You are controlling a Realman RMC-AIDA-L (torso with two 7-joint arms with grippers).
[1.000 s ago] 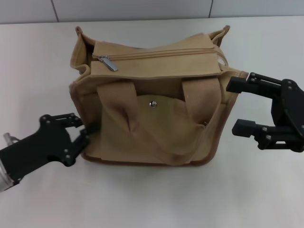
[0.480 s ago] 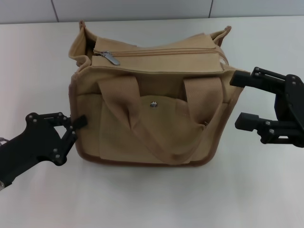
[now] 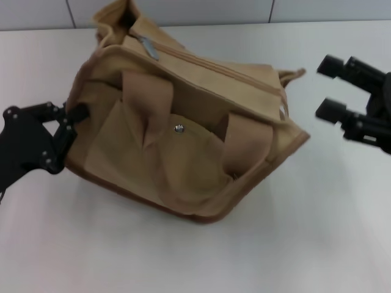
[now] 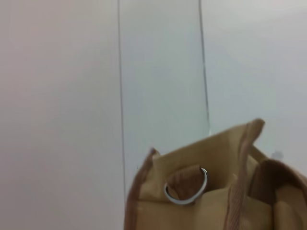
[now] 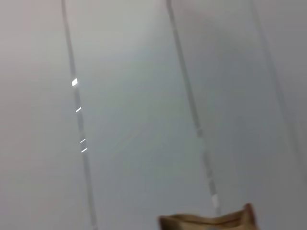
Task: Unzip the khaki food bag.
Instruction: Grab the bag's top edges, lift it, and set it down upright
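White table [image 3: 317, 232] under pale panelled wall; khaki food bag [image 3: 183, 140] at centre, skewed, long axis running from far left to near right, zip closed, zipper pull [image 3: 148, 46] at far-left end of top. Left gripper [image 3: 72, 119] against bag's left end, fingers apparently pinching the fabric there, nearer to the pull; metal ring [image 4: 186, 187] on that end visible in left wrist view. Right gripper [image 3: 333, 88] well apart off bag's right end, fingers spread and holding nothing.
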